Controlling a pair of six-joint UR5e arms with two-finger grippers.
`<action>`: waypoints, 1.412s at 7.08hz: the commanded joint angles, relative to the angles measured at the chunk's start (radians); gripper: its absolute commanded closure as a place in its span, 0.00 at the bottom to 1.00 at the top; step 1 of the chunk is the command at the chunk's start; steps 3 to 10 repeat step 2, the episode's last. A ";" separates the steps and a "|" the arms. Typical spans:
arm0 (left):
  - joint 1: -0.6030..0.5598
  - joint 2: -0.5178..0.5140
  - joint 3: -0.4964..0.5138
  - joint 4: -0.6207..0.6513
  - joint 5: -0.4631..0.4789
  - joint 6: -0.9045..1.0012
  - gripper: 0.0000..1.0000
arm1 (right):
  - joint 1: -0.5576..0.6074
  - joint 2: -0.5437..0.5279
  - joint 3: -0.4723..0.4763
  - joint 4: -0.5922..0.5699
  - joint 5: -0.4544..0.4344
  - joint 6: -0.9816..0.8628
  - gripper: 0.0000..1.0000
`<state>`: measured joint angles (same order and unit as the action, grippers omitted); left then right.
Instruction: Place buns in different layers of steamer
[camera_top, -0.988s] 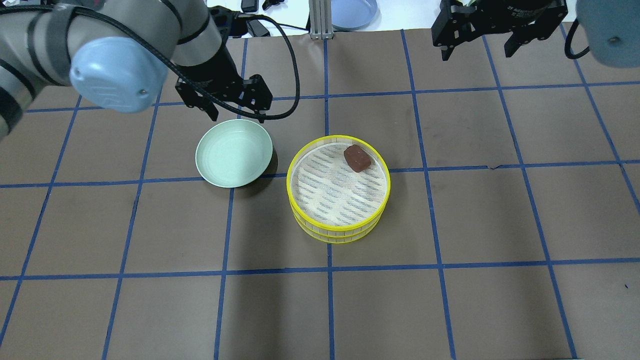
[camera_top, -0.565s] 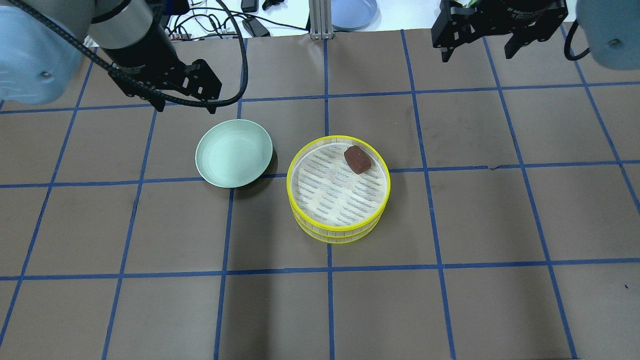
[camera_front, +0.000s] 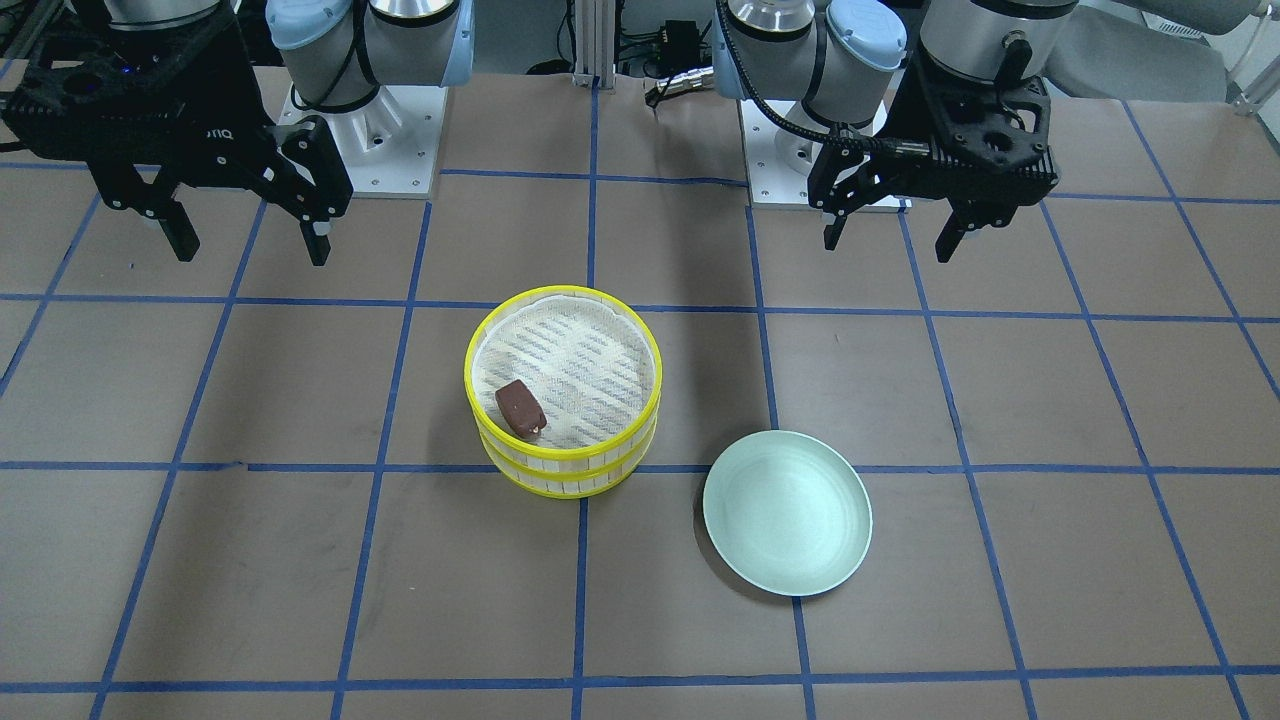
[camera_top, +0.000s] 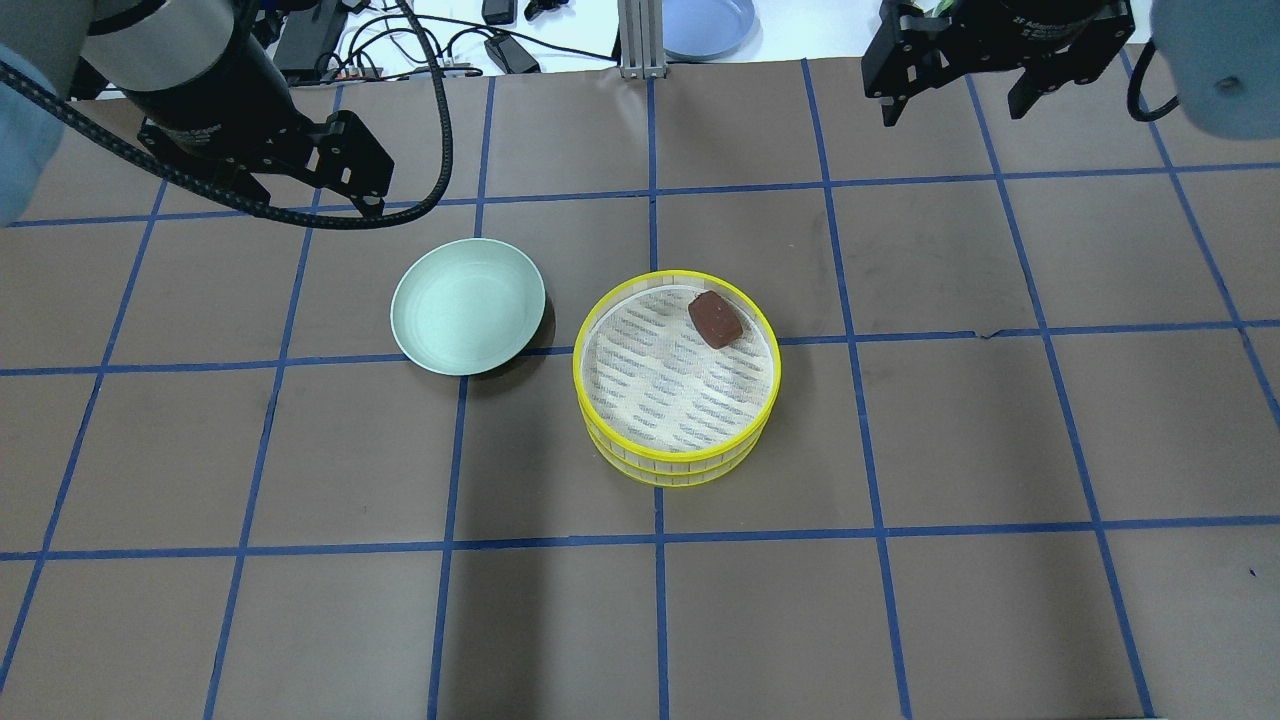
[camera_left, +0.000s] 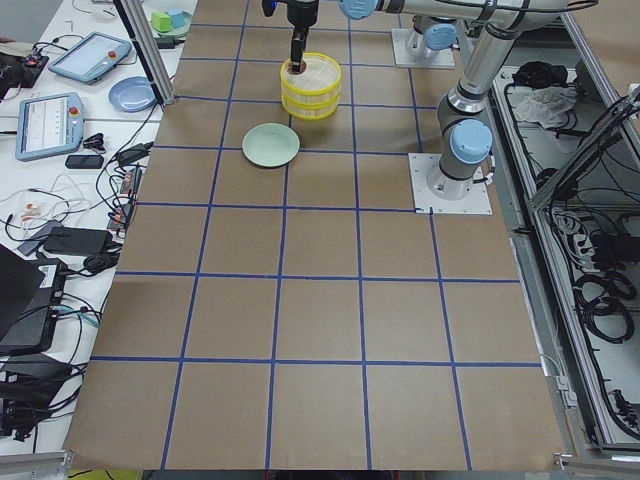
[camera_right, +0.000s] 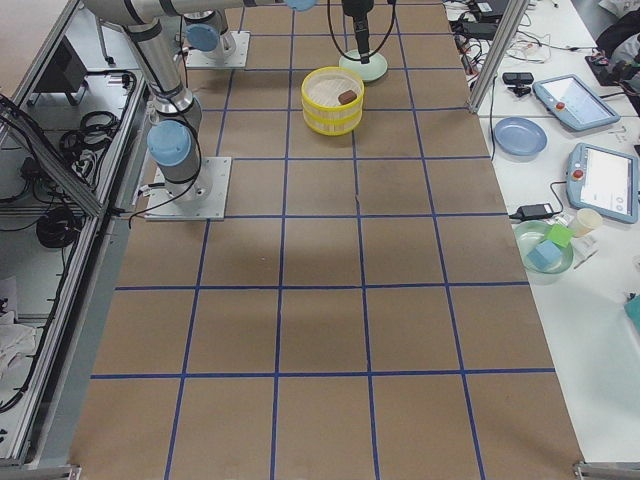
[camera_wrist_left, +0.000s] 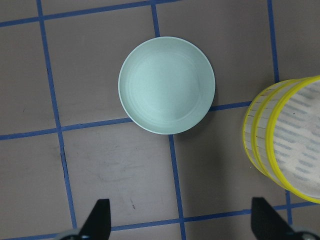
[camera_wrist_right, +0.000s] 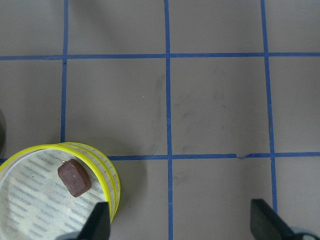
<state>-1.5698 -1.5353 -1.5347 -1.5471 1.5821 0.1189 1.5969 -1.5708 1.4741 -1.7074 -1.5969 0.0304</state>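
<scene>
Count: 1 dark reddish-brown bun (camera_top: 715, 318), a rounded rectangular block, lying on the white woven mesh of the upper layer (camera_front: 580, 370) close to its far rim; 2 round, yellow-rimmed, slat-sided trays, the upper seated on the lower layer (camera_front: 565, 482), making 1 steamer (camera_top: 680, 470); 1 smooth pale green plate (camera_top: 467, 305) just beside it on the robot's left, not touching. Worktop (camera_top: 900, 600): matte brown sheet taped into a blue grid; white side bench (camera_left: 70, 120) carries tablets and cables. 2 claws: left claw (camera_front: 888, 245) and right claw (camera_front: 252, 252) both spread wide, gripping nothing, held above the worktop reached out away from the arm bases

Robot lab: gridded table (camera_top: 900, 620), teach pendants (camera_right: 575, 100)
</scene>
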 joint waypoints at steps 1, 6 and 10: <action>0.001 0.004 -0.008 -0.001 0.007 -0.001 0.00 | 0.000 0.000 0.000 0.000 0.000 -0.001 0.00; 0.001 0.004 -0.010 -0.004 0.007 -0.001 0.00 | 0.000 0.000 0.000 0.002 -0.002 -0.003 0.00; 0.001 0.004 -0.010 -0.004 0.007 -0.001 0.00 | 0.000 0.000 0.000 0.002 -0.002 -0.003 0.00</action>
